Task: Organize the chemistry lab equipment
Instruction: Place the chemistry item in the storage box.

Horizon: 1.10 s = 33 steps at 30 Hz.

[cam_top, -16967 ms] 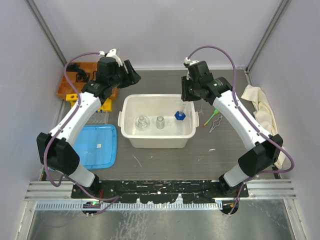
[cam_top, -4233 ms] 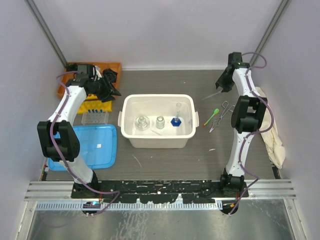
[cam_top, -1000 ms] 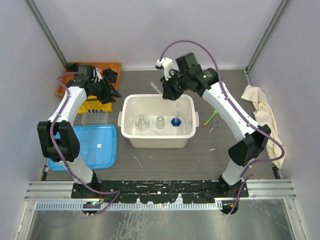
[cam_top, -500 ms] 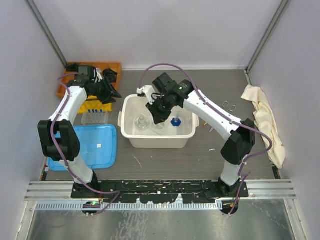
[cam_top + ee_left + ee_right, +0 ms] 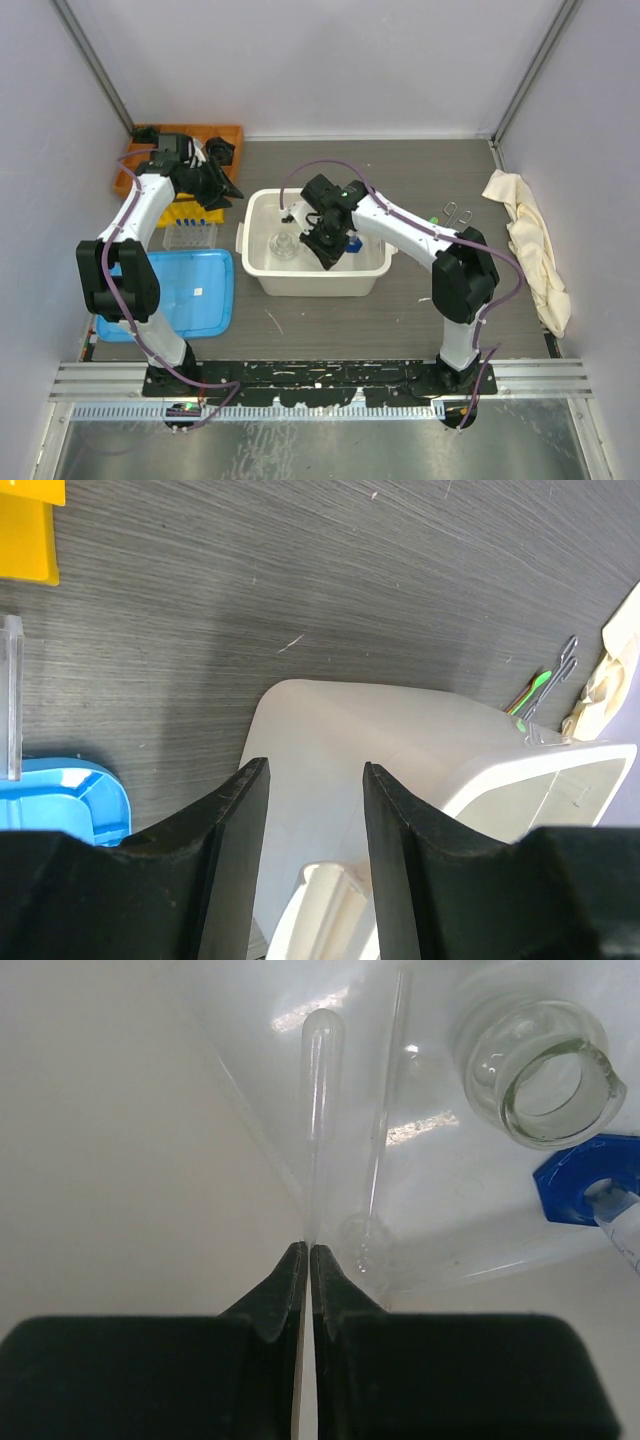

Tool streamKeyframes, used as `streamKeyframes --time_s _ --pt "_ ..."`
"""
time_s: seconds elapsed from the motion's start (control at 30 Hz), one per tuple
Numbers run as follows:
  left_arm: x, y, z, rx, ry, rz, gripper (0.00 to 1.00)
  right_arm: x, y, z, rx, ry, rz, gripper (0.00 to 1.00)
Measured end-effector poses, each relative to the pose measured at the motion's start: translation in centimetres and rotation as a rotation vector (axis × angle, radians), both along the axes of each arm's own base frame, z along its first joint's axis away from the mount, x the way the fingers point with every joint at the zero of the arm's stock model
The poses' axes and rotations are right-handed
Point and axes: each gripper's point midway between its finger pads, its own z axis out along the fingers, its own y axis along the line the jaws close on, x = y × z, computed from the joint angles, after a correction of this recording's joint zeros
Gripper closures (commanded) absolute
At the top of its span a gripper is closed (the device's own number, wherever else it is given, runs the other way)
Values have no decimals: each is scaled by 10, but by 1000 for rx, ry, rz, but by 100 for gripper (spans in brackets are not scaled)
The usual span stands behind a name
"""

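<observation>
Where the right jaws pinch, a clear tube (image 5: 318, 1110) juts ahead.

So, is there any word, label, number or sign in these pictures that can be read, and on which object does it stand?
No text can be read in any of the three views.
Small white patch on the blue tray: too small to read.
Faint marks on the clear tube standing in the blue base: blurred and cut off by the picture's edge, so not readable.
</observation>
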Motion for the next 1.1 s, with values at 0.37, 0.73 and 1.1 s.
streamKeyframes --time_s 0.37,0.73,1.1 --pt "0 0 0 0 0 -1 56 17 -3 -34 -67 -43 -20 91" --pt "0 0 -3 0 8 -1 56 28 -7 -52 -124 -65 -34 86" --pt "1 0 -6 0 14 0 56 33 -9 -52 -137 -90 -44 75"
